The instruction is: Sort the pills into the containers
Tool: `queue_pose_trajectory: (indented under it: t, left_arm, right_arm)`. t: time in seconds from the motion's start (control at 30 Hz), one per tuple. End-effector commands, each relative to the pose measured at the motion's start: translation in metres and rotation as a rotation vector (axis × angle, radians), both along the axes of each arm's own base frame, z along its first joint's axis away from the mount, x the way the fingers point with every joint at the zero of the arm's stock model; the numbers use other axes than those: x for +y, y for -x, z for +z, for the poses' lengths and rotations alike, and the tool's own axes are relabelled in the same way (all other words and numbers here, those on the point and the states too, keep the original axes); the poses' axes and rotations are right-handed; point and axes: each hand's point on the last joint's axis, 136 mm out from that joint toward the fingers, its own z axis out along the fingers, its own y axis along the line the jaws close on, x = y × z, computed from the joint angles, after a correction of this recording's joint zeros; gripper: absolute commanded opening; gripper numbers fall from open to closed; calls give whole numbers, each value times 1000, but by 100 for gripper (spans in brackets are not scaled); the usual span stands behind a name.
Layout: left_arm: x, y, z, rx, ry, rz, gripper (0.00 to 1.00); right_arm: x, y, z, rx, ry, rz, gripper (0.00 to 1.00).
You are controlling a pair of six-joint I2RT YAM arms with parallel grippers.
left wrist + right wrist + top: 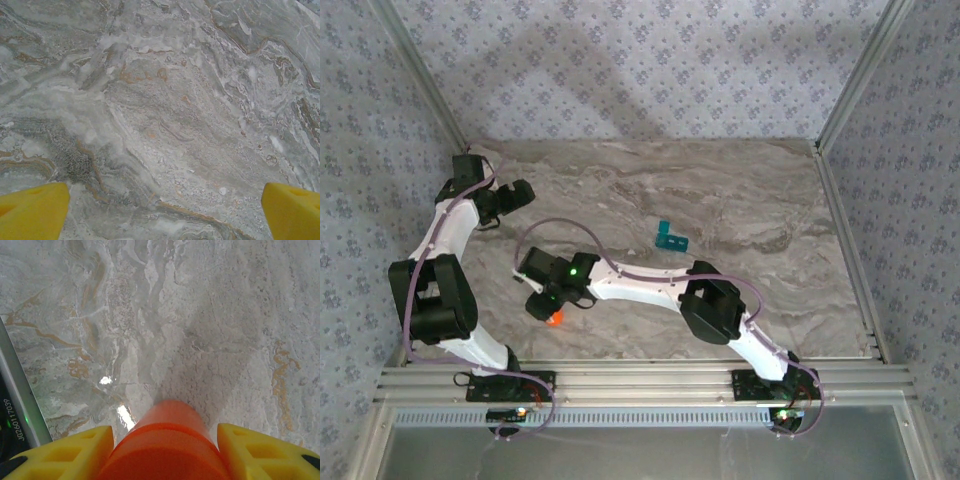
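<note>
**Figure: Right gripper clasping the orange bottle; left gripper spread over bare table**

Overhead view, clock directions read with 12 o'clock at the far wall. Nearest the arm bases, the right gripper sits low over the marble-patterned table, left of centre. The orange bottle shows just below it, at its 5 o'clock. In the right wrist view the gripper has its yellow fingers drawn in against both sides of the bottle, which fills the gap between them. The bottle's far end points toward 12 o'clock over bare table.

Farther out, at about 2 o'clock from the right gripper and well apart from it, lies the teal-blue pill organiser. It rests on the table near the centre, touched by neither arm. Its compartments are too small to make out.

Farthest, at about 11 o'clock from the right gripper, the left gripper hangs near the table's left side. In the left wrist view this gripper is spread wide and released, one yellow fingertip in each lower corner, with bare table between them.
</note>
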Motion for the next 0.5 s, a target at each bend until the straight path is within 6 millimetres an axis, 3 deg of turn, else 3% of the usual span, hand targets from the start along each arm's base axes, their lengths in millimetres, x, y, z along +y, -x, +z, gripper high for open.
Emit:
queue_pose_trajectory:
  t: [0.0, 0.2, 0.47]
  left_arm:
    - [-3, -7, 7, -40, 27, -20, 98]
    - [-21, -13, 14, -79, 95, -59, 98]
    - [-77, -23, 11, -98, 87, -200, 98]
  right_arm:
    - [-19, -2, 6, 17, 22, -22, 45]
    - [-50, -40, 36, -23, -26, -109, 42]
    - [-124, -106, 59, -39, -51, -270, 42]
